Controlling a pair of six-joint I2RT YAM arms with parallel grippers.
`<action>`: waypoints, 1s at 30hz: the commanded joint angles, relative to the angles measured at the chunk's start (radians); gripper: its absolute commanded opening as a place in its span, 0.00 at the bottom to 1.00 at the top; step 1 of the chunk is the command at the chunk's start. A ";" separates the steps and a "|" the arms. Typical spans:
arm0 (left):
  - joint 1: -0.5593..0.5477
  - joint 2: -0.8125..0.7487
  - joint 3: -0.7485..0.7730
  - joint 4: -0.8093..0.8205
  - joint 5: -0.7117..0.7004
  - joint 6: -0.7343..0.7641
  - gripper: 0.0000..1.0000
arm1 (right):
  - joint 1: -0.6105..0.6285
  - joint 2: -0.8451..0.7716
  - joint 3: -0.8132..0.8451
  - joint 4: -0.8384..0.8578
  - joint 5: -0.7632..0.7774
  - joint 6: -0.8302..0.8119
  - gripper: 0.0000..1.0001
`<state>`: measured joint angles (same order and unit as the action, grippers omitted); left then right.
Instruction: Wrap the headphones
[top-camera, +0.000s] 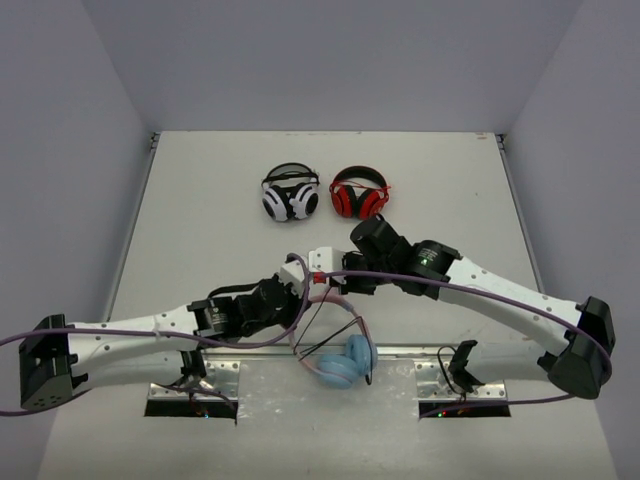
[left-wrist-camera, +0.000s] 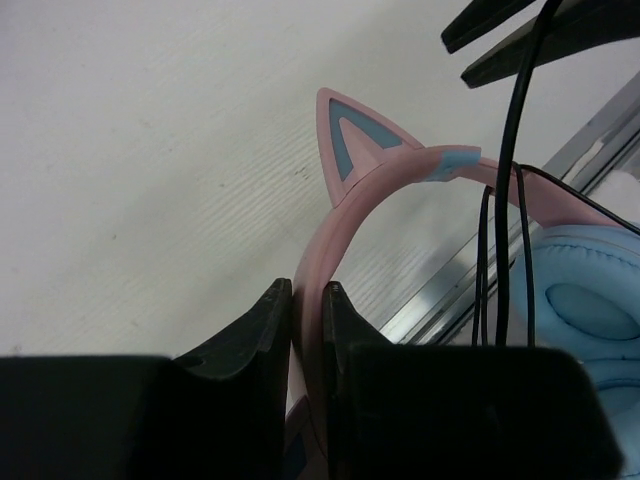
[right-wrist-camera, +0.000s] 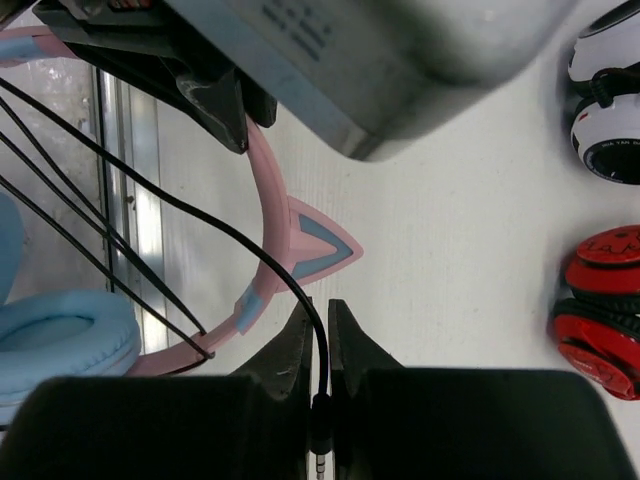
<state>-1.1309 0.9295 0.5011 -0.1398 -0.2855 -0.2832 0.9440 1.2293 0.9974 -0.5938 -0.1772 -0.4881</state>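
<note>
Headphones (top-camera: 338, 365) lie at 6 o'clock of the surface (top-camera: 200, 220), at its near edge between the two arm bases. The blue ear cups (top-camera: 352, 352) sit low, and the pink headband (left-wrist-camera: 400, 175) arches up toward 11 o'clock. Whether the cups rest on the edge or hang just off it I cannot tell.

The left tool (left-wrist-camera: 307, 292) is clenched on the headband, its two black fingers pressed against either side of the pink band. A cat ear (left-wrist-camera: 350, 140) stands on the band between the two tools, pointing to 12 o'clock in the left wrist view. One cup shows at 3 o'clock there, with several strands of cord running down across the band beside it.

The right tool (right-wrist-camera: 318, 312) grasps the thin black cable (right-wrist-camera: 200, 215). The cord passes through the narrow slot between its fingers, with the plug (right-wrist-camera: 320, 462) just behind the tips. From there it runs off toward 10 o'clock across the headband. This tool sits just beside the band.

The white pair (top-camera: 290, 195) and red pair (top-camera: 359, 195) lie side by side toward 12 o'clock on the surface, apart from the tools, with white at 9 o'clock of red
</note>
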 joint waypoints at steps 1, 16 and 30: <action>-0.007 -0.043 0.099 -0.009 -0.041 -0.025 0.00 | -0.025 -0.027 -0.002 0.074 -0.048 0.022 0.02; -0.007 -0.170 0.206 -0.168 -0.066 0.137 0.00 | -0.090 -0.086 -0.100 0.107 0.013 0.074 0.03; 0.198 -0.078 0.407 -0.138 0.211 0.380 0.00 | -0.103 -0.111 -0.147 0.147 0.136 0.069 0.08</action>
<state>-1.0264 0.8444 0.8101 -0.4019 -0.2771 0.0387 0.8646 1.1435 0.8688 -0.4477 -0.1539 -0.4229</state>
